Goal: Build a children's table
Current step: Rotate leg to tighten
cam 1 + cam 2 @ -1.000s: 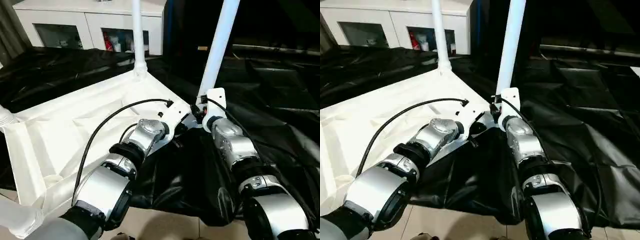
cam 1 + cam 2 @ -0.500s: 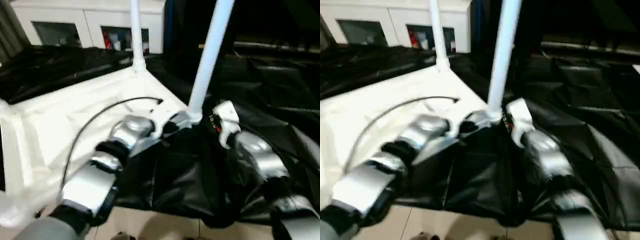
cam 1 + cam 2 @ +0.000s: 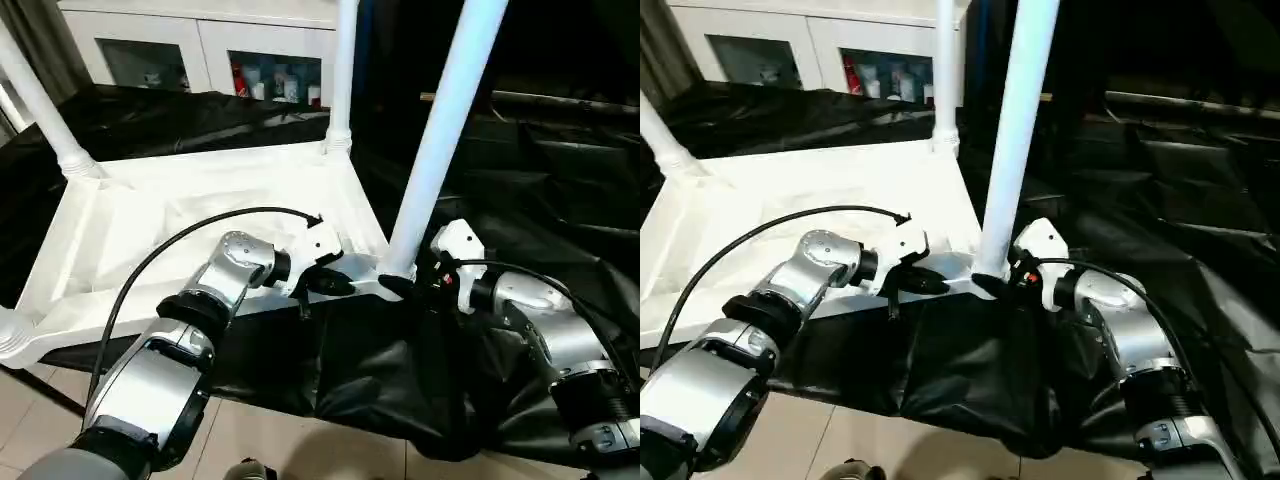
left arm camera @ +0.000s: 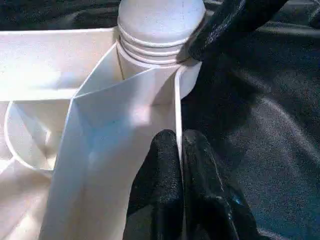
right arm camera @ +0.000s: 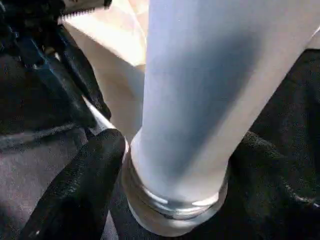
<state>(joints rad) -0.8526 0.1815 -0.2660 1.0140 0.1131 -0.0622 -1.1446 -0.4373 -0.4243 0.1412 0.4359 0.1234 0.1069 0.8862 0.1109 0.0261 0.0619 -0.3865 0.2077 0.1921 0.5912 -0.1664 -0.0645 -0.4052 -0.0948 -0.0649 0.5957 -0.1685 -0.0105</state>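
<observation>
Left claw (image 4: 180,150) pinches the tabletop (image 3: 180,200) rim; right claw (image 5: 165,165) spread around the leg (image 3: 440,150). You're seating it; twist next, I'd say.

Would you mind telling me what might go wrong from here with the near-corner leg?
The long white tubular leg leans in its corner socket, so it may not be fully seated and might topple. The left gripper is pinched shut on the white ribbed tabletop's thin wall; pulling could shift it on the black sheet.

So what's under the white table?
A black sheet lies under the upside-down tabletop and spreads out past its edges. What is beneath the middle of the tabletop is covered. Tiled floor shows below the sheet's front edge.
</observation>
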